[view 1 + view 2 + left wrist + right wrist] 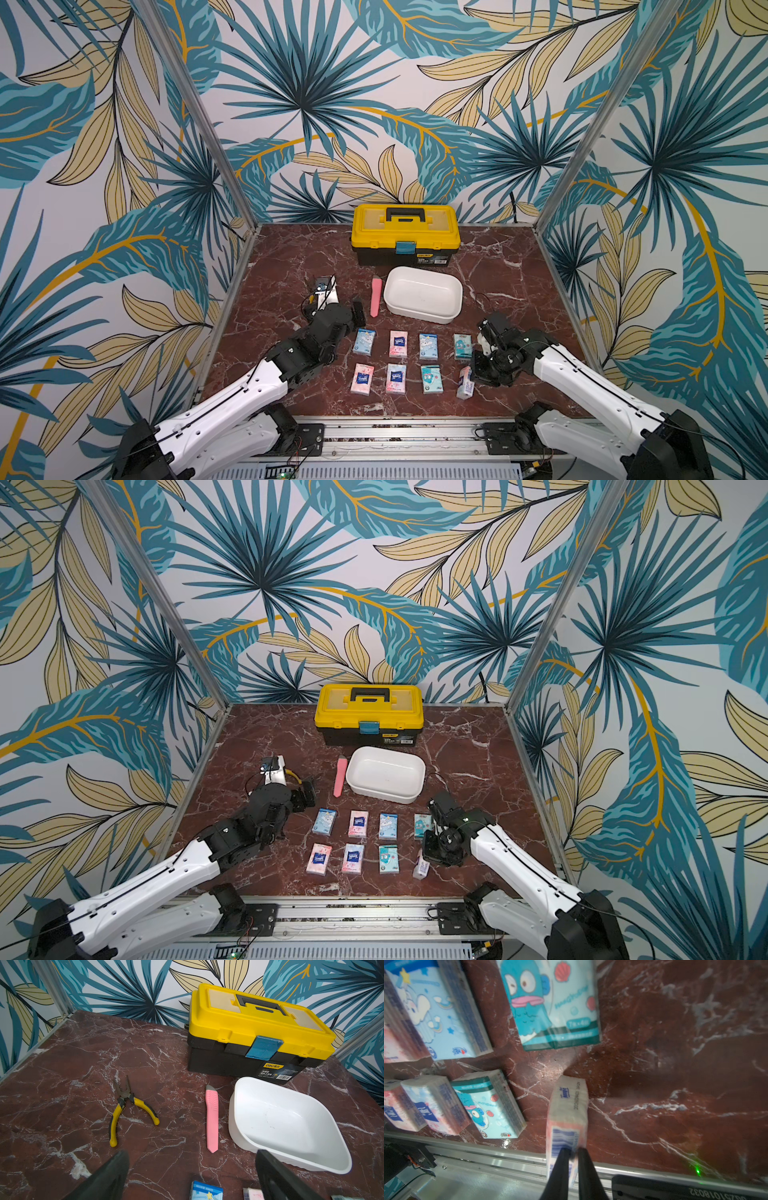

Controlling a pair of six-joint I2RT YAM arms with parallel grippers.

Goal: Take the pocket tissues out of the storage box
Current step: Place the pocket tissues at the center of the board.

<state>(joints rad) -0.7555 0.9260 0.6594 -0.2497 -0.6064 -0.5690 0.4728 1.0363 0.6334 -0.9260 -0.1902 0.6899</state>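
Setting down the eighth pack [569, 1105] looks to be the step you are in. Your right gripper [572, 1152] is clamped on one short end of it, and the pack stands on edge at the open end of the near row, beside a teal pack [432, 379]. I cannot tell whether its far end touches the tabletop [498, 266]. Tip it toward the free side so that it lies flat, in line with its neighbours and clear of the teal one. Part the jaws only once it rests on the marble, because a soft pack pinched by its end can swing or slip. Then rise straight up so that the fingers do not drag it. Your left gripper [192, 1153] stands wide apart and empty, hovering near the knife [376, 297], well off the rows; I would keep it out of the way. The box [419, 314] sits empty in front of the toolbox [405, 232], so you need no further reach into it. Counting: eight packs in all, seven flat on the tabletop and one held. Four lie in the far row [398, 344] and three in the near row. By colour there are four pink, two light blue and two teal. There is one box, one toolbox, one knife, one pair of pliers [124, 1105] and two grippers.
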